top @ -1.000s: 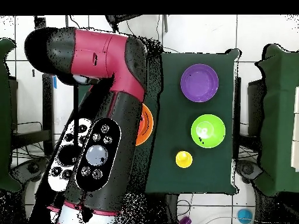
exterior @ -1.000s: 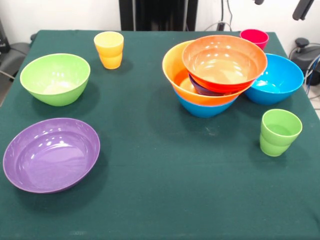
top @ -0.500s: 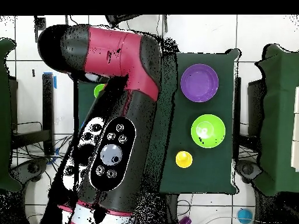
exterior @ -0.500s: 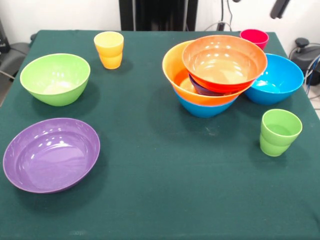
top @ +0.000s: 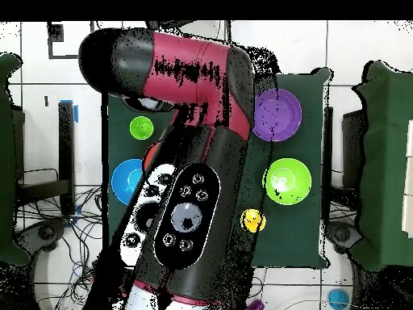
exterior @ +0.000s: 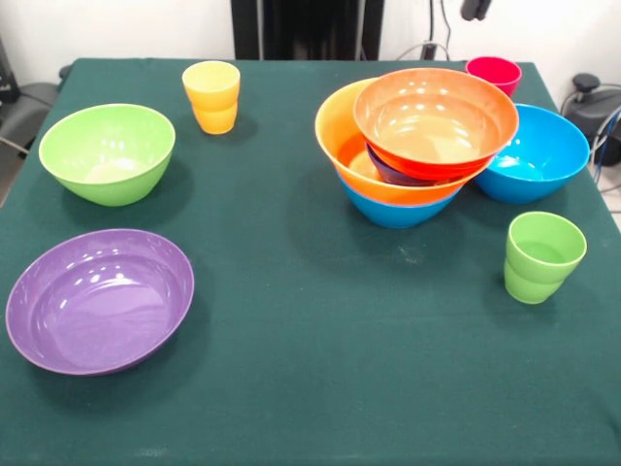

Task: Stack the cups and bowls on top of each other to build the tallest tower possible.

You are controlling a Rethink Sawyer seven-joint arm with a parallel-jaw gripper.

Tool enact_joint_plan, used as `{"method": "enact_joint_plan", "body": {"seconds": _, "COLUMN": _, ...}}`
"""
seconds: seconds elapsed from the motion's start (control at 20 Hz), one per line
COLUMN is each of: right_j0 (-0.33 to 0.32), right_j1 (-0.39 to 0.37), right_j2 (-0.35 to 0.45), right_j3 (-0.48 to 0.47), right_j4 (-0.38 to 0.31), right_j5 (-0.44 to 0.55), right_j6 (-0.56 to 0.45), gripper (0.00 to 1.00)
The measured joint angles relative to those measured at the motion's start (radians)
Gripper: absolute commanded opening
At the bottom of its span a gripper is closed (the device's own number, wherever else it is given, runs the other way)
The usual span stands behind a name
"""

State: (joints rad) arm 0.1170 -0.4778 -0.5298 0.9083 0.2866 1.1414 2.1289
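From above, the red and black arm reaches up from the bottom edge and slants across the left and middle of the table, its red elbow bending near the table's top edge; in the front view only a dark tip of the gripper shows at the top edge, toward the right; whether its fingers are apart cannot be told.
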Motion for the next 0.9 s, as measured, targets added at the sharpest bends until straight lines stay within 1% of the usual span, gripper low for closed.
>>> {"method": "enact_joint_plan", "body": {"seconds": 0.55, "right_j0": -0.024, "right_j1": -0.003, "right_j2": 0.054, "right_j3": 0.022, "right_j4": -0.030, "right_j5": -0.039, "right_j6": 0.000, "gripper": 1.00}}
{"method": "enact_joint_plan", "body": {"seconds": 0.9, "right_j0": -0.030, "right_j1": -0.003, "right_j2": 0.090, "right_j3": 0.060, "right_j4": -0.050, "right_j5": -0.103, "right_j6": 0.000, "gripper": 1.00}}
